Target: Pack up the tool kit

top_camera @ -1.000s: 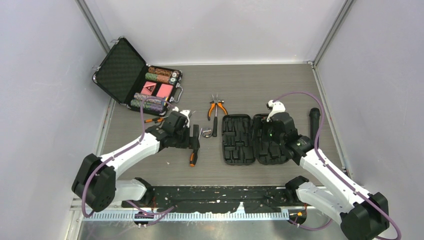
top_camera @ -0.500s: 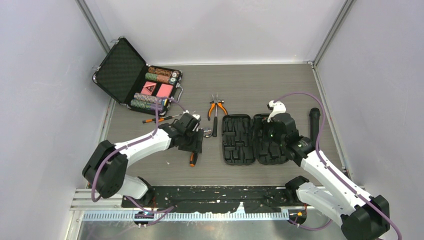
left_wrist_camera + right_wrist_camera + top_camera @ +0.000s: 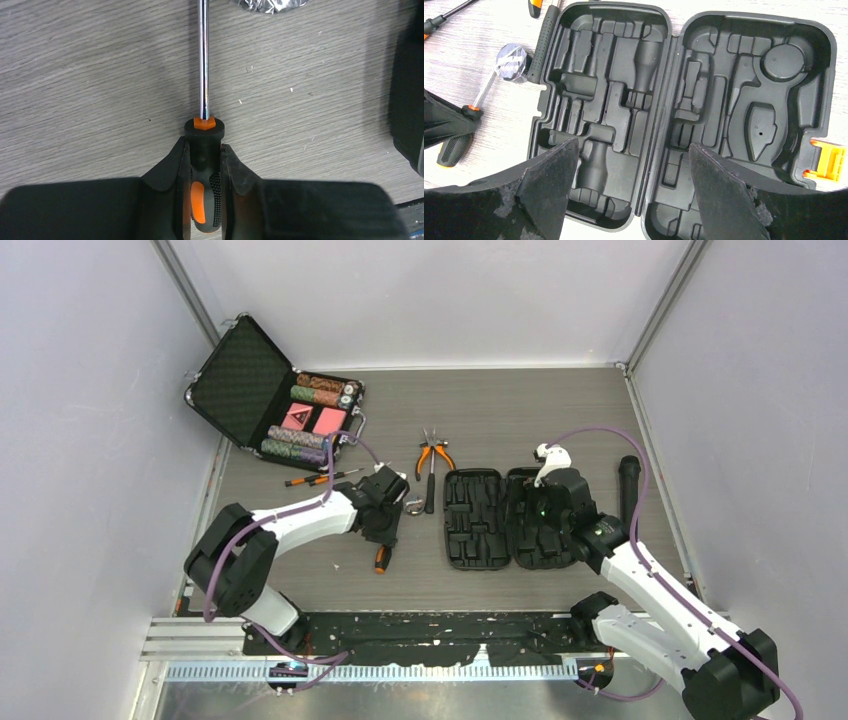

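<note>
Top external view, nearest stuff first. An orange-and-black screwdriver [image 3: 381, 558] is seen lying on the wood-grain surface [image 3: 450, 585], a bit left of centre. The left end effector [image 3: 385, 528] is lowered right over its handle.

In the left wrist view the handle is pinched from both sides by the fingers [image 3: 167, 172], just behind the orange collar. The steel shaft is pointed straight away from the camera, low along the surface.

To the right of that, the tool kit [image 3: 478, 518] is laid wide open with both ribbed black halves flat and the moulded slots facing up. The right end effector [image 3: 545, 512] is held above the right half. In the right wrist view its fingers are spread wide, one over each half of the case. The orange latch [image 3: 828, 160] is seen at the outer edge of the right half.

A little further back:
- A crinkly silver thing [image 3: 412, 506] is found just past the screwdriver's tip.
- A black ribbed handle [image 3: 430, 492] is laid just beside the kit's left edge.
- Orange-handled pliers [image 3: 433, 455] are set beyond that handle.
- Two thin screwdrivers [image 3: 322, 478] are laid off to the left.
- A black cylinder [image 3: 629, 480] is set to the right of the kit.

At the far left corner, a metal-edged briefcase [image 3: 245, 385] is propped open, with poker chips and red cards packed inside.
</note>
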Tool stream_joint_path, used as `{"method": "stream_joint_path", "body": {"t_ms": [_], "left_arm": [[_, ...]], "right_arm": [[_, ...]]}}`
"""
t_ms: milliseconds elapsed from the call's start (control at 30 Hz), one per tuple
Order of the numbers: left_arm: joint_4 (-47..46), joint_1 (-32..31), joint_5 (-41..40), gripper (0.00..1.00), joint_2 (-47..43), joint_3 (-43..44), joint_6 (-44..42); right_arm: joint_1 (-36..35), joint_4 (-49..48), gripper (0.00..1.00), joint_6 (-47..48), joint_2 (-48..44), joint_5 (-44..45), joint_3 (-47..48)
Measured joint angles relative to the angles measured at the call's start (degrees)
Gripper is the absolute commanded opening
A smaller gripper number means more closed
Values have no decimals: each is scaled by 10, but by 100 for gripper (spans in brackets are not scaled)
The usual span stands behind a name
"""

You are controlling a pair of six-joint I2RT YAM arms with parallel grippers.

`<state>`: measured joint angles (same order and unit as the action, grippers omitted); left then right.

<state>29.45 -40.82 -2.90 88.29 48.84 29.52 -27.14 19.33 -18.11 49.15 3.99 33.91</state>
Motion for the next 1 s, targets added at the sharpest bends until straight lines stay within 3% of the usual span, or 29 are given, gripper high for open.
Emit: {"method": "stream_joint_path", "body": {"t_ms": [67, 267, 633, 800, 1000], "left_arm": [[0, -1, 2, 0, 0, 1, 1], [4, -2, -7, 0, -33, -17, 0], [-3, -2, -14, 0, -199, -14, 51], [-57, -37, 6, 0, -174, 13, 106], [-138, -98, 27, 0, -73, 78, 165]], "right_arm": [[0, 0, 86, 0, 1, 0, 0], [0, 0, 86, 0, 8, 0, 0], [0, 0, 86, -3, 0, 0, -4], [0, 0, 85, -11, -14, 2, -8], [0, 1, 85, -17, -45, 14, -12]]}}
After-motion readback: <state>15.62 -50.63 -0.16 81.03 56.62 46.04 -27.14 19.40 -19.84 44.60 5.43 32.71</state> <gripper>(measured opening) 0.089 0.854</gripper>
